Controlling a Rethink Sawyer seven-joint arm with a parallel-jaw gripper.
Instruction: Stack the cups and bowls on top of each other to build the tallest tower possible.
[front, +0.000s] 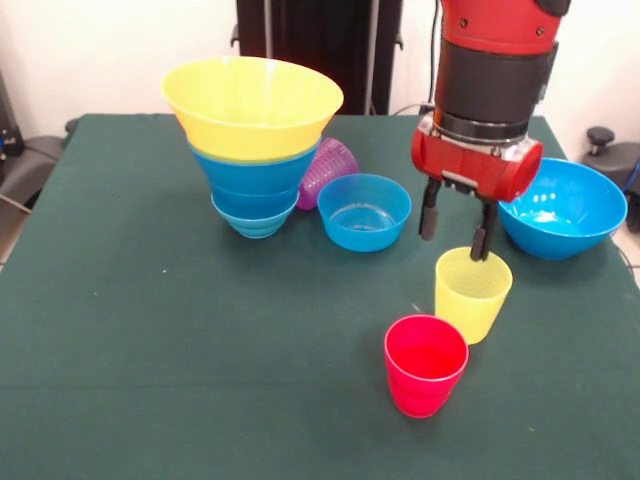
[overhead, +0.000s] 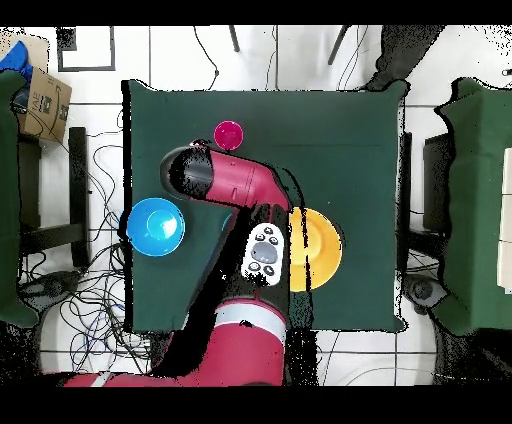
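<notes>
The tower (front: 254, 140) stands at the back left: a very large yellow bowl (front: 252, 100) nested on blue bowls (front: 255, 190). No green bowl or green cup shows. A purple cup (front: 330, 168) lies on its side behind the tower. A small blue bowl (front: 365, 211) sits mid-table and a large blue bowl (front: 563, 206) at the right. The yellow cup (front: 472, 294) and red cup (front: 425, 364) stand upright in front. My gripper (front: 457, 228) is open and empty, just above the yellow cup's far rim.
The green table (front: 150, 350) has free room at its front left. In the overhead view my arm (overhead: 240, 190) hides the yellow cup and small bowl; the red cup (overhead: 229, 133), large blue bowl (overhead: 155, 226) and yellow bowl (overhead: 320, 248) show.
</notes>
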